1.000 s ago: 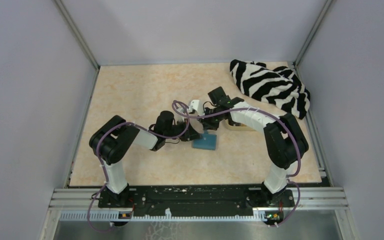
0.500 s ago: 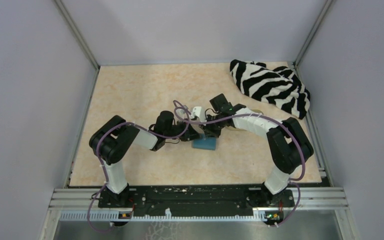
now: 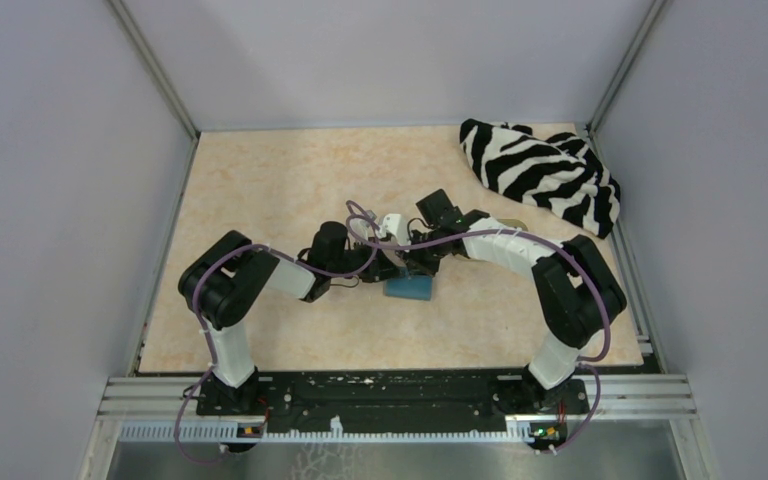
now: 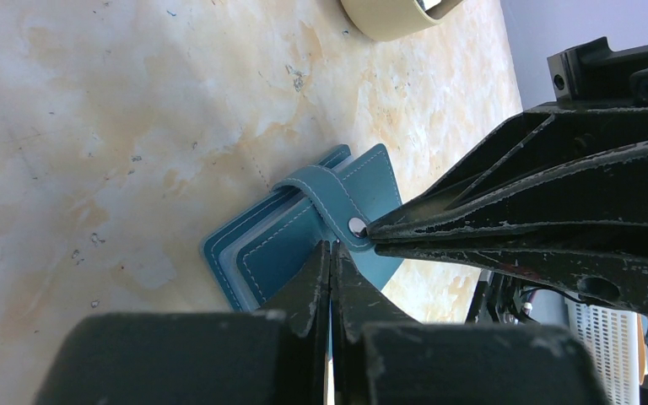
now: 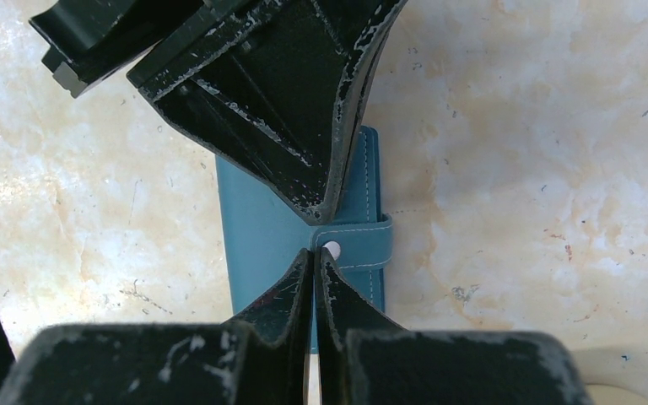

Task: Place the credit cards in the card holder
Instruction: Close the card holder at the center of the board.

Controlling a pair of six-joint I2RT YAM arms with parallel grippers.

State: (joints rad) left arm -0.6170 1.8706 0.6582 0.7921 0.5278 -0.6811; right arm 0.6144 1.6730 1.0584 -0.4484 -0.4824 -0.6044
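The teal card holder lies flat, folded shut, on the tabletop (strap wrapped over one edge).

Lab robot enclosure was indicated: plain grey panel walls, aluminium extrusion rail and marbled tabletop were seen.

The left arm is stretched low and forward-right from its base, while the right arm is folded inward from a raised elbow, so that both wrists are brought close together ahead of the bases. The left gripper is held shut, its fingers pressed flat together, and the right gripper is likewise closed to a point. The two sets of fingertips are set almost tip to tip, at an angle to each other.
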